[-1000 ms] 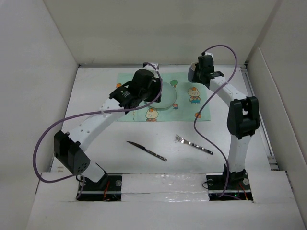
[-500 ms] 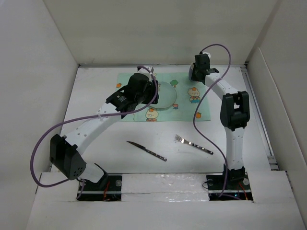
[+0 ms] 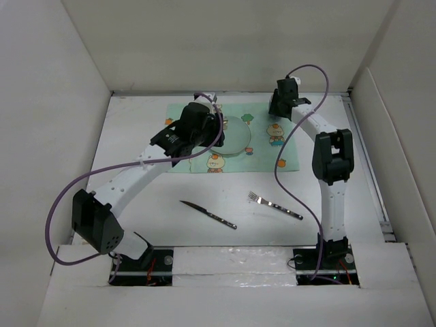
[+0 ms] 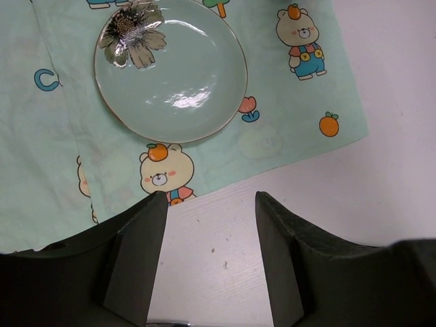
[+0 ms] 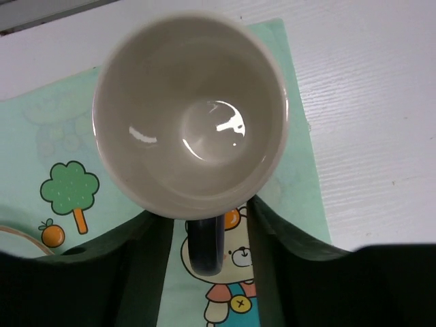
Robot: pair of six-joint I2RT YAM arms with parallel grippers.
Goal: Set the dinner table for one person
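The dinner table [image 3: 231,191] is the large white surface. A mint-green placemat [image 3: 262,153] lies at its back with a pale plate [image 3: 235,136] on it. A knife [image 3: 208,214] and a fork [image 3: 274,204] lie on the table in front. My left gripper [image 4: 211,201] is open and empty, above the table at the placemat's near edge, short of the plate [image 4: 174,71]. My right gripper [image 5: 208,214] is open and straddles the dark handle [image 5: 206,245] of a cream mug [image 5: 191,116]. The mug stands upright on the placemat's far right corner.
White walls enclose the table on the left, back and right. A purple cable runs along each arm; the right one [image 3: 279,170] hangs over the placemat's right part. In the top view the right gripper [image 3: 279,105] covers the mug.
The right gripper has come down a little over the mug. The left gripper has stayed near the plate. Knife and fork have not moved.
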